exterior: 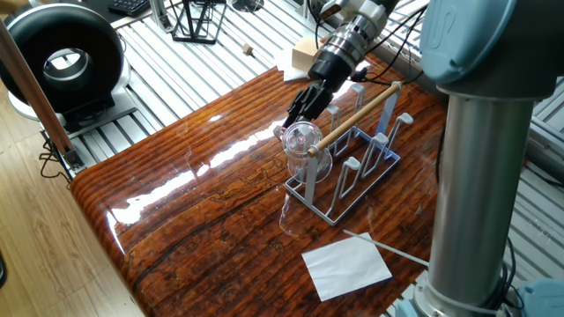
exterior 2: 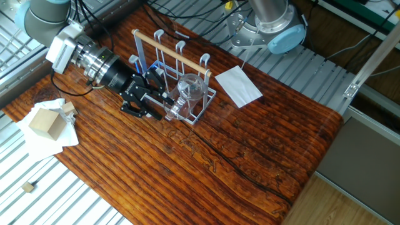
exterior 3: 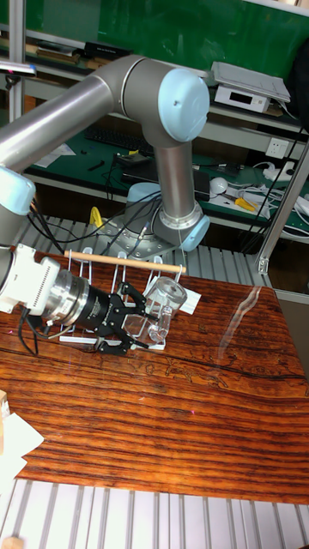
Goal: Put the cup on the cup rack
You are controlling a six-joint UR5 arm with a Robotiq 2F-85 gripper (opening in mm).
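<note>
The clear glass cup (exterior: 304,146) (exterior 2: 187,91) (exterior 3: 165,304) sits tipped over a peg at the near end of the pale wire cup rack (exterior: 356,180) (exterior 2: 169,49) (exterior 3: 120,260), under its wooden rod. My gripper (exterior: 296,112) (exterior 2: 160,102) (exterior 3: 136,323) is open, lying low and almost level beside the rack. Its fingertips are close by the cup's handle, with nothing between them and no contact with the glass.
A white paper sheet (exterior: 346,265) (exterior 2: 237,86) lies beyond the rack's end. A wooden block (exterior 2: 44,122) rests on white paper at the table's edge. A black wire stand (exterior: 196,19) and a black round device (exterior: 62,57) stand off the table. The arm's grey column (exterior: 480,176) is close.
</note>
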